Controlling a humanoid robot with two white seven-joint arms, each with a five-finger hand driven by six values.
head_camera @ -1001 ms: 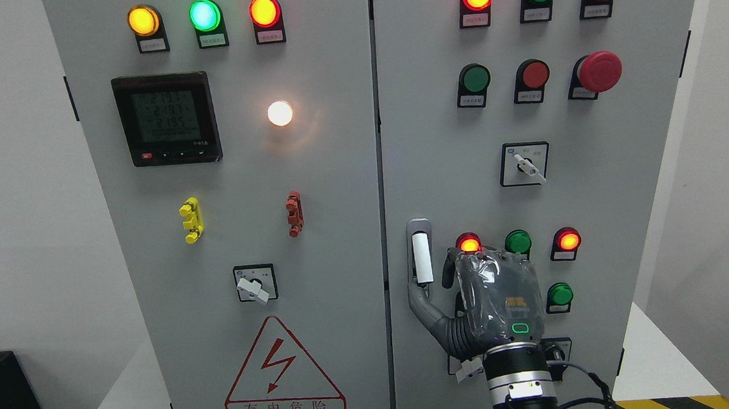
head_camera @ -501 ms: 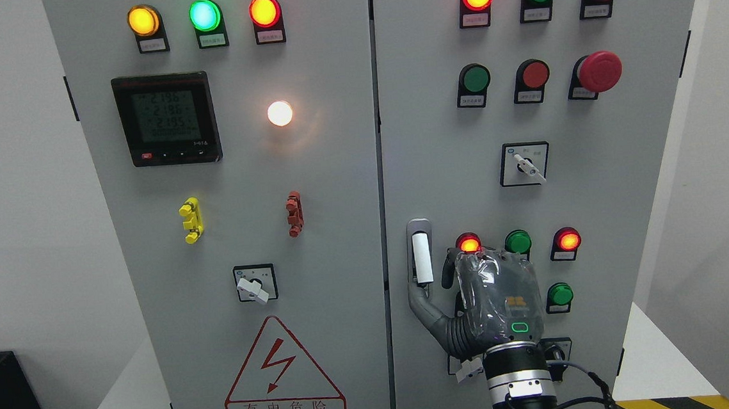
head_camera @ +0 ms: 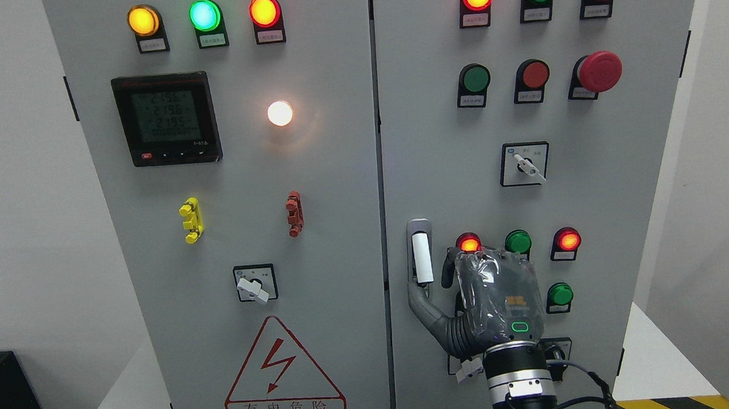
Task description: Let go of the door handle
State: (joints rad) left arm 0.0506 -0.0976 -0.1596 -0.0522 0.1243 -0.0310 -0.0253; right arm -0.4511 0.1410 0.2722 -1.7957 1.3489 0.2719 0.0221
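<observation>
The white door handle (head_camera: 422, 258) stands upright in its grey recessed plate on the right cabinet door (head_camera: 438, 161), near the door's left edge. My right hand (head_camera: 435, 281), wrapped in clear plastic, is just right of and below the handle. Its thumb (head_camera: 424, 303) reaches left to the foot of the handle plate. Its fingers (head_camera: 448, 268) are curled beside the handle, apart from it, and hold nothing. Both cabinet doors look shut. The left arm is out of view.
Lit red lamps (head_camera: 468, 243) and green buttons (head_camera: 518, 242) sit right behind my hand. A rotary switch (head_camera: 525, 164) and a red emergency stop (head_camera: 600, 71) are higher on the right door. The left door carries a meter (head_camera: 166, 119), a selector (head_camera: 254, 284) and a warning triangle (head_camera: 282, 372).
</observation>
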